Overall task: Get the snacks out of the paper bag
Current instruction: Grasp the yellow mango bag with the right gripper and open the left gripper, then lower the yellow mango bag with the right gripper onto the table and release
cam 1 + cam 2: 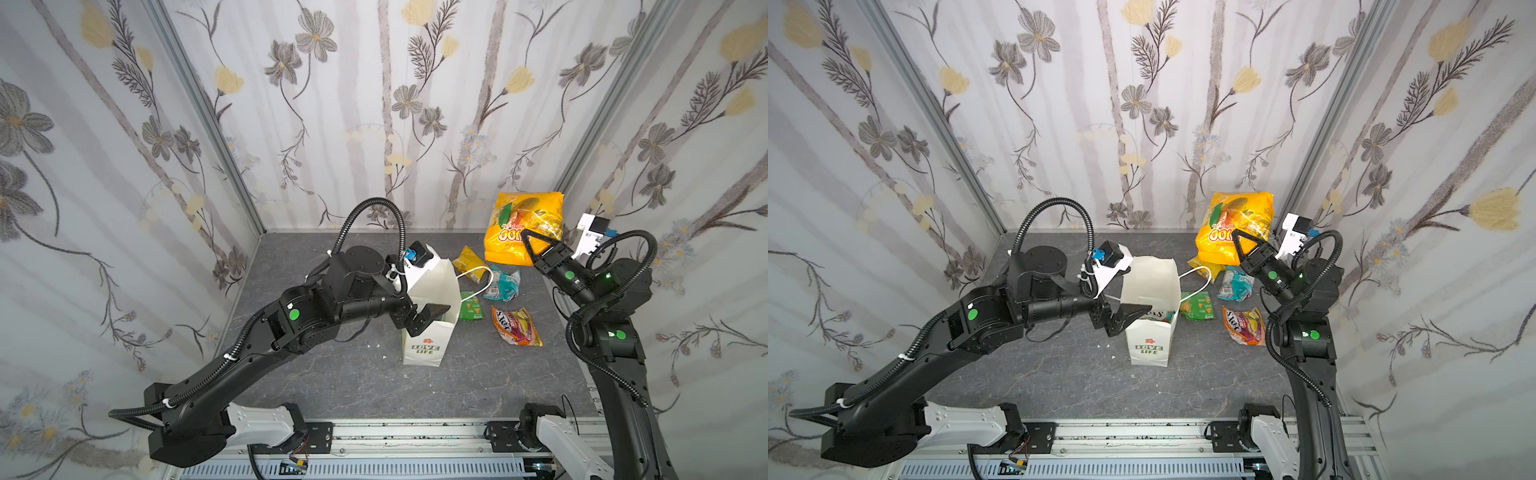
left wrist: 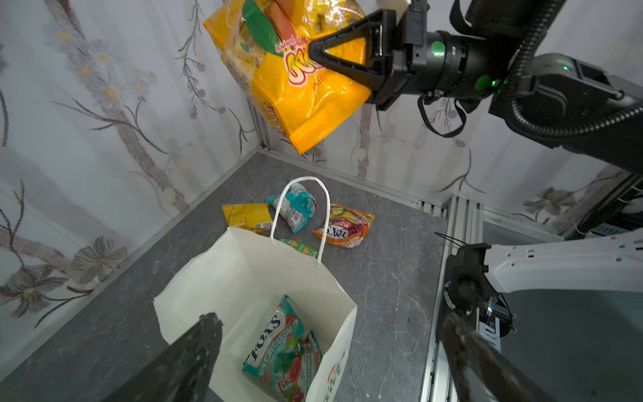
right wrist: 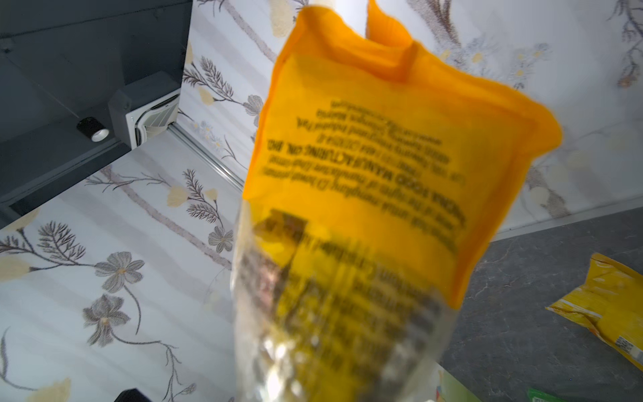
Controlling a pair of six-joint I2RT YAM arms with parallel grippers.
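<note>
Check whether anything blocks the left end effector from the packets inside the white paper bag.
Nothing visible does. The left end effector is open above the open mouth of the white paper bag, and the teal-and-red crinkly candy packets lie uncovered at its bottom.

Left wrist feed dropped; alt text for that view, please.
The white paper bag stands open below the open left hand, a teal Fox's packet inside. Beyond it four packets lie on the table; the right hand holds the orange pouch aloft.
</note>
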